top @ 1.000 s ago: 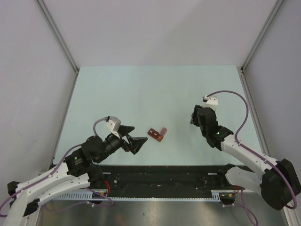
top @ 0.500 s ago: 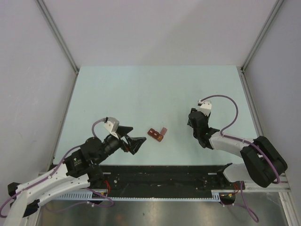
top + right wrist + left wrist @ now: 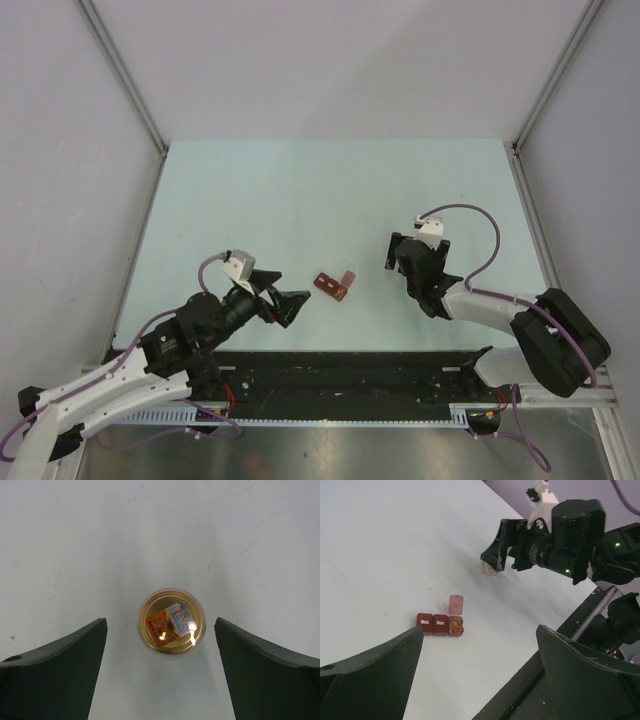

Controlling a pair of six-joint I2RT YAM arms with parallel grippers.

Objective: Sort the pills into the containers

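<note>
You have one dark red pill box (image 3: 434, 624) on the table (image 3: 300, 190), lying between the two arms and nearer the left one. It has three compartments in a row: two are shut, marked "Wed." and "Thur.", and the third, at the end towards the right arm, has its lid (image 3: 456, 603) flipped open flat beside it. The pills (image 3: 455, 626) sit as one small orange-tan heap in that open compartment, too small and clumped to count. There is also one small round clear bottle (image 3: 171, 621), standing upright and seen mouth-on from the right wrist, with a coloured label showing inside. Your left gripper (image 3: 295, 285) is spread wide and holds nothing; it is held high above the table, well clear of the pill box. Your right gripper (image 3: 395, 255) is also spread wide and empty, poised directly above the bottle, with its fingers (image 3: 55, 670) to either side and clear of it.
</note>
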